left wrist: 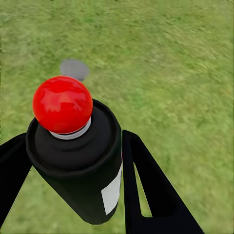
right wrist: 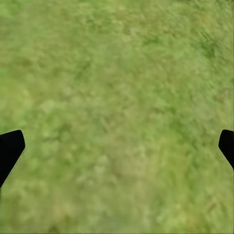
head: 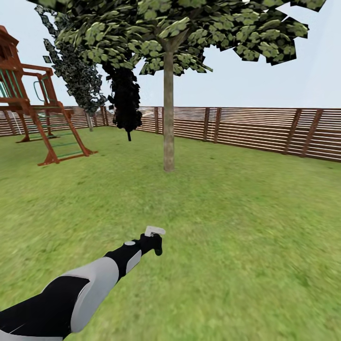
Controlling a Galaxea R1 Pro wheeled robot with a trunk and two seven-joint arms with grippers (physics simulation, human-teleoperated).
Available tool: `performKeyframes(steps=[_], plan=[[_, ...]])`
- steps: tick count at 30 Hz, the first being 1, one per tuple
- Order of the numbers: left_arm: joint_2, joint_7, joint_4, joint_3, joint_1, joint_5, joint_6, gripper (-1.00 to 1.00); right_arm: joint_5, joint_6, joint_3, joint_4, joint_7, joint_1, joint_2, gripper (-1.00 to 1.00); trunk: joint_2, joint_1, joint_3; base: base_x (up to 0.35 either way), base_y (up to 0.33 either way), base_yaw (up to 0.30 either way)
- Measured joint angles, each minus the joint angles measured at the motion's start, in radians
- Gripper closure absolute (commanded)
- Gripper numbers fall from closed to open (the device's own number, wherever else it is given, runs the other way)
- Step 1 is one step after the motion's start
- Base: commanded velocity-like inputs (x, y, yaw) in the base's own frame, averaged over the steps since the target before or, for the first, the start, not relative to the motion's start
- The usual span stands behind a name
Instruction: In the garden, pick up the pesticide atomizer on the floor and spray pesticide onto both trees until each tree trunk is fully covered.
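My left gripper (head: 152,243) reaches out over the lawn, shut on the pesticide atomizer (head: 155,231), whose red ball top sticks up above the fingers. In the left wrist view the atomizer (left wrist: 80,165) is a black bottle with a white label and a red ball on top, clamped between the two black fingers (left wrist: 146,180) of the left gripper (left wrist: 73,146). One tree stands ahead on the grass, its straight pale tree trunk (head: 168,123) well beyond the atomizer and slightly right of it. My right gripper (right wrist: 117,151) is open over bare grass, fingertips far apart.
A brown slat fence (head: 255,128) rings the lawn behind the tree. A red-brown wooden play frame (head: 42,118) stands at the left. Dark conifers (head: 125,99) rise near the fence. A small grey round patch (left wrist: 74,69) lies on the grass beyond the atomizer.
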State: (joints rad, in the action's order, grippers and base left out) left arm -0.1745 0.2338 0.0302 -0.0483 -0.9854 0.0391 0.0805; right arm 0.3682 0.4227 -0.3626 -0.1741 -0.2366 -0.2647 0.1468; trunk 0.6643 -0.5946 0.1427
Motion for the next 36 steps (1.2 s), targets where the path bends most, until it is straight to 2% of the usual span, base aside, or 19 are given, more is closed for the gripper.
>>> performKeyframes(steps=[19, 36], plan=[[0.000, 0.000, 0.000, 0.000, 0.000, 0.000, 0.000, 1.00, 0.000, 0.000, 0.000, 0.000, 0.000, 0.000, 0.000, -1.00, 0.000, 0.000, 0.000, 0.350, 0.002, 0.000], [0.000, 0.000, 0.000, 0.000, 0.000, 0.000, 0.000, 1.00, 0.000, 0.000, 0.000, 0.000, 0.000, 0.000, 0.000, -1.00, 0.000, 0.000, 0.000, 0.350, 0.086, 0.000]])
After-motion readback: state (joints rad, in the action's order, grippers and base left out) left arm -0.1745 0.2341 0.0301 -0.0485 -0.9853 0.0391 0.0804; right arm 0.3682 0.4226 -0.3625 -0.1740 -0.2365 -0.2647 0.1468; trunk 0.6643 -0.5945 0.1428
